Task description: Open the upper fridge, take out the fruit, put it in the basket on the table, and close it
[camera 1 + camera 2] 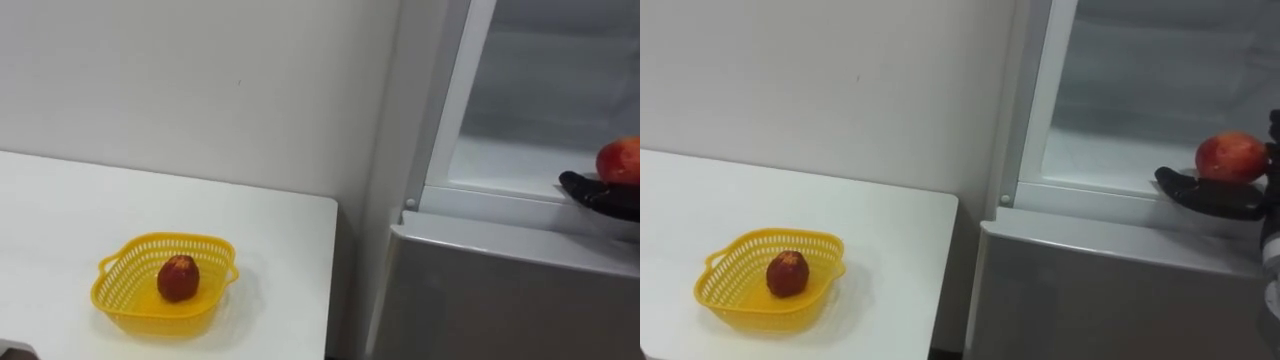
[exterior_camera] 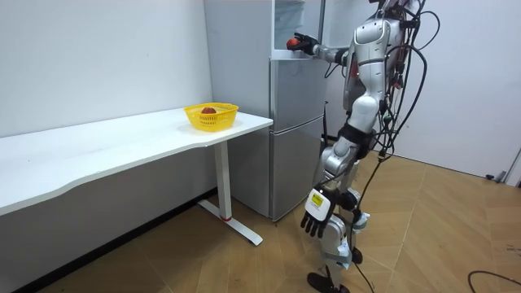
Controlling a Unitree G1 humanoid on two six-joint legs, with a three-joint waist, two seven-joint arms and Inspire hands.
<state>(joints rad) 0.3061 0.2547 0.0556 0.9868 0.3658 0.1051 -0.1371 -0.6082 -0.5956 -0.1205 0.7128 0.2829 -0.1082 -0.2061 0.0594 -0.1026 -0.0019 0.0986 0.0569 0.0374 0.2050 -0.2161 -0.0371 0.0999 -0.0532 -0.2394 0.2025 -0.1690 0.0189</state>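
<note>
Red apple (image 1: 1232, 157) by right hand (image 1: 1210, 194)

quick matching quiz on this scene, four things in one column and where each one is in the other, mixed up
Things:
1 apple
2 dark fruit
3 basket
4 left hand

Places:
a on the white table
b hanging by the robot's side
c by the right hand at the open fridge
d inside the basket

Pairs: 1-c, 2-d, 3-a, 4-b

The white table (image 1: 270, 240) carries 1 yellow basket (image 1: 140, 312) near its right end.
</note>
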